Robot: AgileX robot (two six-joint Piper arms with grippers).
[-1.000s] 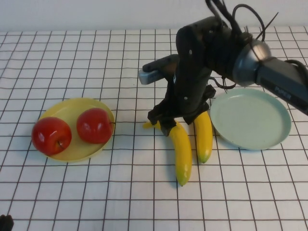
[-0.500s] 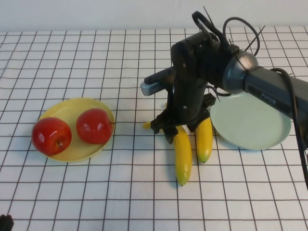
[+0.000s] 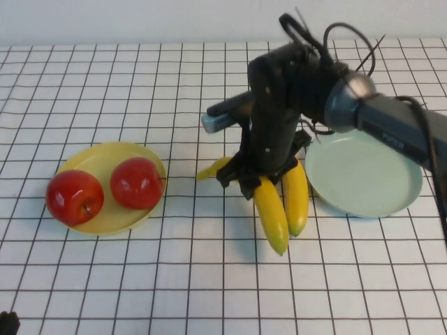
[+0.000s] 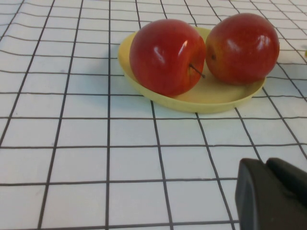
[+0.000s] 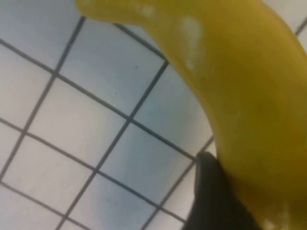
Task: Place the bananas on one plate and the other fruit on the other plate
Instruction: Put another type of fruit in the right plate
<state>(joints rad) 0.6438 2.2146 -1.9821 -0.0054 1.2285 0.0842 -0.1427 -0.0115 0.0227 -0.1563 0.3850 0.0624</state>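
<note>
A: Bananas: one (image 3: 271, 213) is pinched in the right gripper (image 3: 244, 183) near its stem end, mid-table, tilted with its free tip hanging toward the robot. The second banana (image 3: 296, 195) lies on the checked cloth (image 3: 209, 279) just beside it, apparently touching, close to the blue-green plate (image 3: 363, 173).

B: Grip quality?

A: Right wrist view shows a dark finger (image 5: 211, 196) pressed against the yellow skin (image 5: 230, 86), grid lines visible underneath, so the fruit looks clear of the cloth at that end. Judged as a firm hold, but off-centre, so expect the long end to swing.

B: Left side?

A: Left gripper (image 4: 271, 194) parked above the cloth at the near left corner, close to the yellow plate (image 4: 192, 103). It is closed. Both apples (image 4: 167, 56) (image 4: 242, 45) sit on that plate, so that half looks done.

B: Advice for the carry?

A: Raise the banana enough that the drooping tip passes over the neighbour and the plate rim. Travel slowly toward the blue-green plate, bring the tip over its centre, lower until it rests, then release. Risk: nudging the second banana away.
</note>
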